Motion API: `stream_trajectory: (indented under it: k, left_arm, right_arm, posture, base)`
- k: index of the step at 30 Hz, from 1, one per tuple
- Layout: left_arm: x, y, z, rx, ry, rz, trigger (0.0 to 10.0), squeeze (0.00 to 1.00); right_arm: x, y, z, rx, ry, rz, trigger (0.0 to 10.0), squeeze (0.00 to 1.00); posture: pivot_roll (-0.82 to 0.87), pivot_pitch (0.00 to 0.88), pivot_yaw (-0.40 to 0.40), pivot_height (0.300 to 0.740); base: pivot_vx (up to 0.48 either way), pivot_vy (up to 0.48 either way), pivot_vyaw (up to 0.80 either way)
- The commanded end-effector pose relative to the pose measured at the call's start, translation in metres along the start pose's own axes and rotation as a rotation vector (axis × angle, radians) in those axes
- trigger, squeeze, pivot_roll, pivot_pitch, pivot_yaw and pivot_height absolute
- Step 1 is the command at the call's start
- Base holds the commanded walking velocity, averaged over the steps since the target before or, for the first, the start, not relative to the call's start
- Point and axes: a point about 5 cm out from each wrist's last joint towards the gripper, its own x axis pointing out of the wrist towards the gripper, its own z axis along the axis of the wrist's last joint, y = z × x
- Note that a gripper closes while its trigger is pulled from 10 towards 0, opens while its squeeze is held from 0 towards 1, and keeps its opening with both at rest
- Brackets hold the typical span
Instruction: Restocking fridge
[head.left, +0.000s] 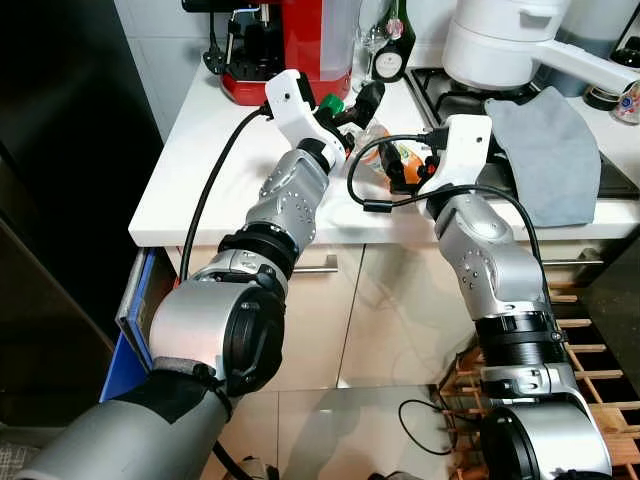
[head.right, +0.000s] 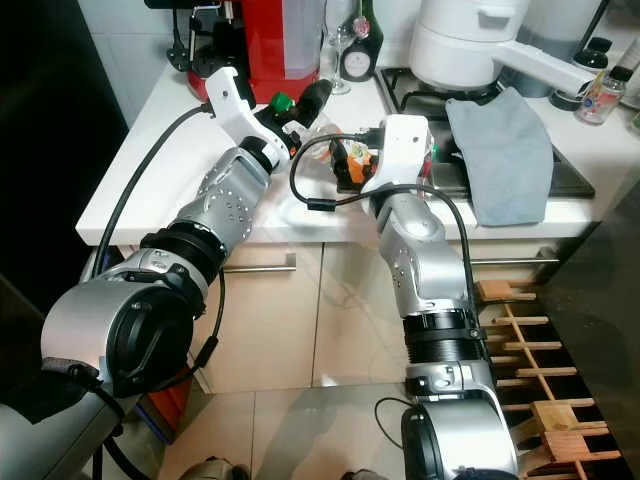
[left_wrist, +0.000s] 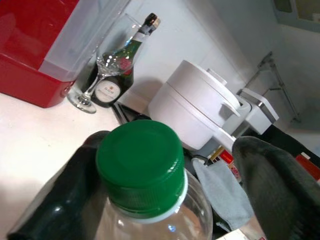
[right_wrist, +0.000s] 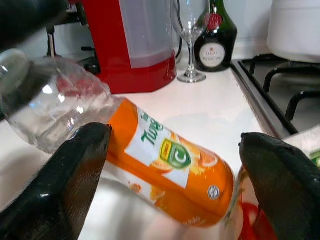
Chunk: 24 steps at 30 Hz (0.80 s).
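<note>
On the surface: a white kitchen counter (head.left: 190, 185) with a hob at its right end carries everything.
Left pincer (left_wrist: 165, 185): pinching the neck of a clear plastic bottle with a green screw cap (left_wrist: 142, 167), one black finger (left_wrist: 65, 200) on each side of it, over the middle of the surface.
Clear bottle's pose: tilted, cap towards the left wrist camera, body (right_wrist: 47, 107) pointing down towards the front edge.
Right pincer (right_wrist: 175, 170): spread wide, black fingers (right_wrist: 75, 175) either side of the orange-labelled lower part of the same bottle, not touching it.
Orange label: held tilted above the surface, just beside the hob's left edge, on the clear bottle's body.
Back edge: red coffee machine (head.left: 300, 45), stemmed wine glass (right_wrist: 191, 35), dark green bottle (right_wrist: 215, 37).
Hob: white lidded pot (head.left: 500, 40); grey cloth (head.left: 545, 150) draped over its front.
</note>
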Motion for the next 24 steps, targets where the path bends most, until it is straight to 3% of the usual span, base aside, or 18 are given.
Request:
stream_trajectory:
  k: [1,13,17,20,24]
  left_arm:
    - [0.003,-0.010,-0.006,-0.005,0.039,-0.013,0.0,0.00]
    - [0.006,-0.012,-0.001,-0.194,0.003,0.015,0.0,0.00]
    - [0.012,-0.026,0.013,-0.233,-0.042,-0.058,0.0,0.00]
    - [0.013,-0.028,0.014,-0.239,-0.046,-0.065,0.0,0.00]
    - [0.017,-0.044,0.019,-0.282,-0.048,-0.133,0.0,0.00]
  right_arm:
    - [-0.002,0.000,0.002,-0.005,-0.001,-0.005,10.0,0.03]
    - [-0.004,0.004,0.001,0.002,0.011,-0.006,10.0,0.02]
    - [-0.004,0.006,0.000,0.007,0.017,0.000,10.0,0.03]
    - [-0.004,0.007,0.000,0.008,0.018,0.001,10.0,0.03]
    - [-0.003,0.009,0.000,0.011,0.021,0.008,10.0,0.03]
  posture:
    - [-0.17,0.000,0.042,0.740]
    - [-0.15,0.000,0.038,0.740]
    - [-0.14,0.000,0.034,0.740]
    - [-0.14,0.000,0.034,0.740]
    - [-0.13,0.000,0.030,0.740]
  base:
    - [0.000,0.000,0.00]
    - [0.000,0.000,0.00]
    - [0.000,0.000,0.00]
    - [0.000,0.000,0.00]
    - [0.000,0.000,0.00]
